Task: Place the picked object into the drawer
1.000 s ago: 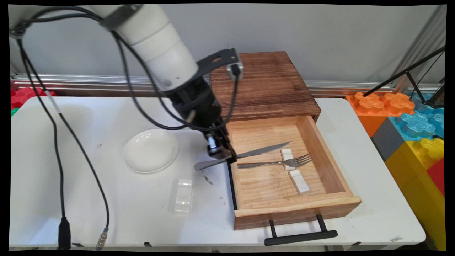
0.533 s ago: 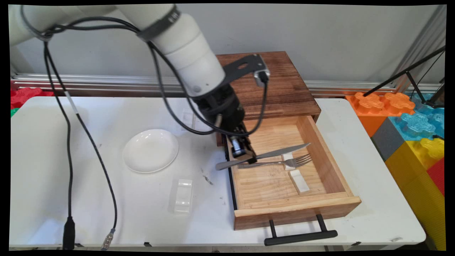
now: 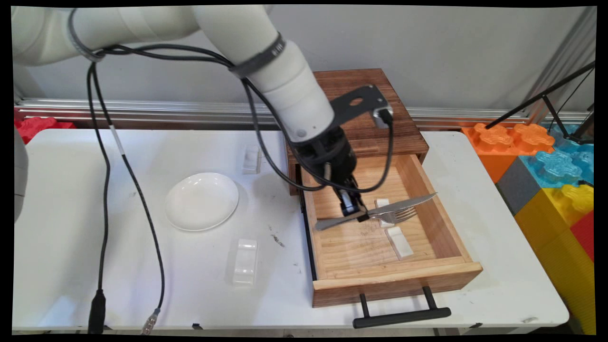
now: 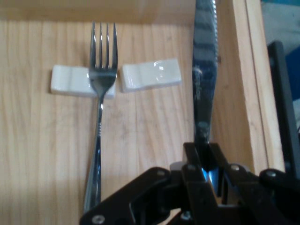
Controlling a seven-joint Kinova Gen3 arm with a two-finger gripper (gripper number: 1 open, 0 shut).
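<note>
Gripper [image 3: 355, 213]: jaws pinched on the knife [image 4: 204, 89] near the junction of handle and blade, blade level and pointing toward the drawer's right wall, carried above the drawer floor. Handling note, as a judgement: keep the knife level and parallel to the fork [image 4: 100, 110], and clear of the wall close beside the blade; the serrated edge and narrow grip make twisting likely if the tip catches. Drawer [image 3: 463, 273]: pulled open from the dark wooden cabinet [image 3: 361, 114], holding the fork with its neck on one white rest [image 4: 70, 80], and a second white rest [image 4: 151, 73] just beside it, apparently unoccupied. Table [image 3: 142, 285]: white dish [image 3: 201, 200], empty; two further white rests [image 3: 245, 261] [image 3: 251, 159].
</note>
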